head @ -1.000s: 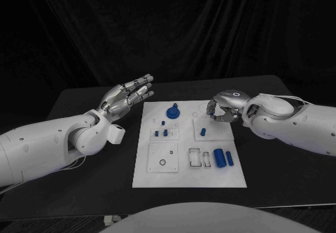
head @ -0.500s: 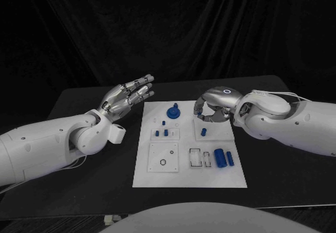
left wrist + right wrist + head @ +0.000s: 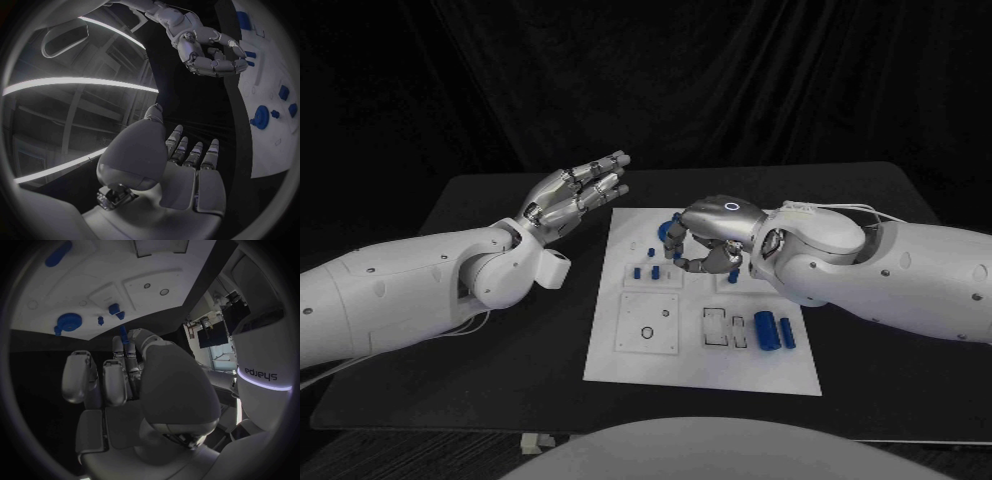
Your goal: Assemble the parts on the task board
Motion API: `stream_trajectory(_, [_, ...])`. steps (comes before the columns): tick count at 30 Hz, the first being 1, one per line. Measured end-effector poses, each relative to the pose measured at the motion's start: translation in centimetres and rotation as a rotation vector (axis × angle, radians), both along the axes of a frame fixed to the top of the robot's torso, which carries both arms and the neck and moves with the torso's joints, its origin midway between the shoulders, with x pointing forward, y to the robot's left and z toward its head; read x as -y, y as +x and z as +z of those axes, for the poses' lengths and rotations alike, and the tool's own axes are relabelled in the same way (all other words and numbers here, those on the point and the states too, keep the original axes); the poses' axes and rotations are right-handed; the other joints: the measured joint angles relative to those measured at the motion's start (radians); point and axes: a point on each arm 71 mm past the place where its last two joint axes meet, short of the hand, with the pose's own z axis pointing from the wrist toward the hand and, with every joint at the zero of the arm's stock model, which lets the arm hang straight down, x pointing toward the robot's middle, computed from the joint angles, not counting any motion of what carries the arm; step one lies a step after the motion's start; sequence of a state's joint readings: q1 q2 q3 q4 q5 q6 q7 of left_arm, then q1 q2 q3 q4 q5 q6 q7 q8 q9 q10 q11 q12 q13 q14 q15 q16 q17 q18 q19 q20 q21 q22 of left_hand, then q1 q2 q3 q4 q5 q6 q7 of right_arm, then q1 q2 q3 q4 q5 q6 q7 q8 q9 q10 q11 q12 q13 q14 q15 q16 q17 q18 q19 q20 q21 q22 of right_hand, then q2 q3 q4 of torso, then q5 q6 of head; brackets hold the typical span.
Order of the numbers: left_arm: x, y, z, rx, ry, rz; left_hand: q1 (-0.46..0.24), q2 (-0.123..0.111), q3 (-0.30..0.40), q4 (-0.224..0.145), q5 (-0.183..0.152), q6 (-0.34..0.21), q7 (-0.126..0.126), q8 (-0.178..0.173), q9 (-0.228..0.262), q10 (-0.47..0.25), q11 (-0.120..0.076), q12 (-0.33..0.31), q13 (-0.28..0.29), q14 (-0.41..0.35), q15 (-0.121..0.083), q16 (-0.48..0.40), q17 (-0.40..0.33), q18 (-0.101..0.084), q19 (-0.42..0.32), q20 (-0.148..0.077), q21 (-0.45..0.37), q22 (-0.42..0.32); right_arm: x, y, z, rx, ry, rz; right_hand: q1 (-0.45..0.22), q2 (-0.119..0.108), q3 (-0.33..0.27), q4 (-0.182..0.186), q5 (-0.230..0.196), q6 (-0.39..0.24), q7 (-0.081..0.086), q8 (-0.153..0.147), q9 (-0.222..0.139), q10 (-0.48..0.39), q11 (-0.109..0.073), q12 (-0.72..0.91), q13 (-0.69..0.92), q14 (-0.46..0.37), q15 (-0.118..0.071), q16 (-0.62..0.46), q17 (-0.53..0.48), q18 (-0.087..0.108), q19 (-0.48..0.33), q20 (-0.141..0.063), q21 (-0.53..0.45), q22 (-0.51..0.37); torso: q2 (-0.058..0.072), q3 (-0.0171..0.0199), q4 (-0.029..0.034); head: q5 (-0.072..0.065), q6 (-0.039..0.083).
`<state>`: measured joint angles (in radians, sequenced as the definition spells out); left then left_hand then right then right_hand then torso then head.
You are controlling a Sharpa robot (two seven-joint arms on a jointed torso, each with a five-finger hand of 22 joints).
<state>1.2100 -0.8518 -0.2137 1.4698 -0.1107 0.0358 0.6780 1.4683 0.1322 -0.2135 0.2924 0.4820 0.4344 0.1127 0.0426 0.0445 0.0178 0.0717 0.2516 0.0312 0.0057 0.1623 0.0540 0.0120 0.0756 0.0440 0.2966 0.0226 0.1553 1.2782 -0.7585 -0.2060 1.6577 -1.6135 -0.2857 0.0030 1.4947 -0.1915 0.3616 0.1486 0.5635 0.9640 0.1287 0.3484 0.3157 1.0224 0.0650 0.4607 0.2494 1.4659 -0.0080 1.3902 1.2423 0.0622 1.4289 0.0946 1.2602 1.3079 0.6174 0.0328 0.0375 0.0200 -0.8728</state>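
- The right hand hovers over the upper middle of the task board, fingers curled downward; in the right wrist view a thin blue peg is pinched at its fingertips, so this hand grips a part.
- The left hand is raised above the black table, just off the board's upper left corner; its fingers are straight and spread, the palm bare (it holds nothing).
- On the board, a round blue knob piece sits near the top edge, partly behind the right hand; small blue pegs stand in a raised square just below it.
- Two blue cylinders lie side by side at the board's lower right, next to two rectangular slots.
- A square plate with a ring-shaped opening occupies the lower left of the board.
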Motion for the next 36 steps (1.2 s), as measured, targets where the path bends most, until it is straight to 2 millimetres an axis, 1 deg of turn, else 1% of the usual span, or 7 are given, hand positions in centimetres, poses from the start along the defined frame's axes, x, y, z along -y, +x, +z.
stream_trajectory(6, [-0.2, 0.0, 0.0, 0.001, 0.004, 0.008, 0.0, 0.0, 0.0, 0.0, 0.0, 0.0, 0.0, 0.0, 0.0, 0.0, 0.0, 0.0, 0.0, 0.0, 0.0, 0.0, 0.0, 0.0, 0.0, 0.0, 0.0, 0.0, -1.0, -0.8, -1.7, -0.03, -0.001, 0.021, -0.004, 0.004, 0.003, -0.003, 0.0, -0.003, 0.0, 0.0, 0.001, 0.005, -0.002, 0.005, 0.0, 0.0, 0.0, 0.0, -0.001, 0.0, 0.0, 0.0, 0.0, 0.0, 0.0, -0.0003, 0.0009, 0.022, 0.0])
stream_trajectory(10, [-0.1, 0.0, 0.0, 0.001, 0.003, 0.007, 0.0, 0.0, 0.0, 0.0, 0.0, 0.0, 0.0, 0.0, 0.0, 0.0, 0.0, 0.0, 0.0, 0.0, 0.0, 0.0, 0.0, 0.0, 0.0, 0.0, 0.0, 0.002, -1.5, -1.4, -2.9, -0.052, -0.004, 0.034, -0.004, 0.004, 0.003, -0.003, 0.0, -0.003, 0.0, 0.0, 0.001, 0.005, -0.002, 0.005, 0.002, 0.0, 0.0, 0.0, -0.001, 0.0, 0.0, 0.0, 0.0, 0.0, 0.0, -0.0004, 0.0008, 0.033, 0.0])
stream_trajectory(16, [-0.2, -0.1, 0.0, 0.001, 0.003, 0.008, 0.004, 0.004, 0.0, 0.0, 0.0, 0.0, 0.0, 0.0, 0.0, 0.0, 0.0, 0.0, 0.0, 0.0, 0.0, 0.0, 0.0, 0.0, 0.0, 0.0, 0.0, 0.002, -1.7, -1.9, -3.8, -0.066, -0.006, 0.042, -0.004, 0.004, 0.003, -0.003, -0.004, -0.003, 0.0, 0.0, 0.001, 0.005, -0.002, 0.005, 0.002, 0.0, 0.0, 0.0, -0.002, 0.0, 0.0, 0.0, -0.004, 0.0, 0.0, -0.0004, 0.0, 0.049, 0.0])
stream_trajectory(18, [-0.2, -0.1, 0.0, 0.001, 0.003, 0.008, 0.004, 0.004, 0.0, 0.0, 0.0, 0.0, 0.0, 0.0, 0.0, 0.0, 0.0, 0.0, 0.0, 0.0, 0.0, 0.0, 0.0, 0.0, 0.0, 0.0, 0.0, 0.002, -1.7, -2.0, -4.0, -0.07, -0.007, 0.044, -0.004, 0.004, 0.003, -0.003, -0.004, -0.006, 0.003, 0.0, 0.001, 0.005, -0.002, 0.005, 0.002, 0.0, 0.0, 0.0, -0.002, 0.0, 0.0, 0.0, -0.004, 0.0, 0.0, -0.0004, -0.0001, 0.051, 0.0])
stream_trajectory(21, [-0.2, -0.1, 0.0, 0.001, 0.003, 0.008, 0.008, 0.008, 0.0, 0.0, 0.0, 0.004, 0.004, 0.0, 0.0, 0.0, 0.0, 0.0, 0.0, 0.004, 0.004, 0.0, 0.0, 0.0, 0.0, 0.0, 0.0, 0.002, -1.8, -2.3, -4.2, -0.075, -0.006, 0.048, -0.004, 0.003, 0.003, -0.003, -0.008, -0.01, 0.0, 0.0, 0.001, 0.005, -0.002, 0.005, 0.002, 0.0, 0.0, 0.0, -0.002, 0.0, 0.0, 0.0, -0.004, 0.0, 0.0, -0.0005, -0.0003, 0.053, 0.0])
stream_trajectory(28, [-0.2, -0.1, -0.1, -0.001, 0.002, 0.007, 0.013, 0.013, 0.001, -0.001, 0.0, 0.004, 0.004, 0.0, 0.0, 0.0, 0.0, 0.0, 0.0, 0.004, 0.011, 0.004, 0.0, 0.0, 0.0, 0.0, 0.0, 0.002, -1.7, -2.9, -4.7, -0.09, -0.004, 0.052, -0.004, 0.003, 0.003, -0.003, -0.014, -0.012, 0.002, 0.0, 0.002, 0.005, -0.002, 0.009, 0.003, 0.0, 0.0, -0.004, -0.005, 0.0, 0.0, 0.0, -0.004, 0.0, 0.0, -0.0005, -0.0003, 0.051, 0.0])
stream_trajectory(36, [-0.1, -0.2, -0.2, -0.004, 0.001, 0.005, 0.013, 0.013, 0.003, -0.003, 0.004, 0.004, 0.004, 0.0, 0.0, 0.0, 0.0, 0.0, 0.0, 0.004, 0.011, 0.004, 0.0, 0.0, 0.0, 0.0, 0.0, 0.003, -1.6, -3.3, -5.2, -0.103, -0.005, 0.051, -0.004, 0.003, 0.002, -0.002, -0.015, -0.013, 0.003, 0.0, 0.002, 0.005, -0.002, 0.009, 0.004, 0.0, 0.0, -0.004, -0.005, 0.0, -0.007, 0.0, -0.004, 0.0, 0.0, -0.0005, -0.0003, 0.05, 0.0])
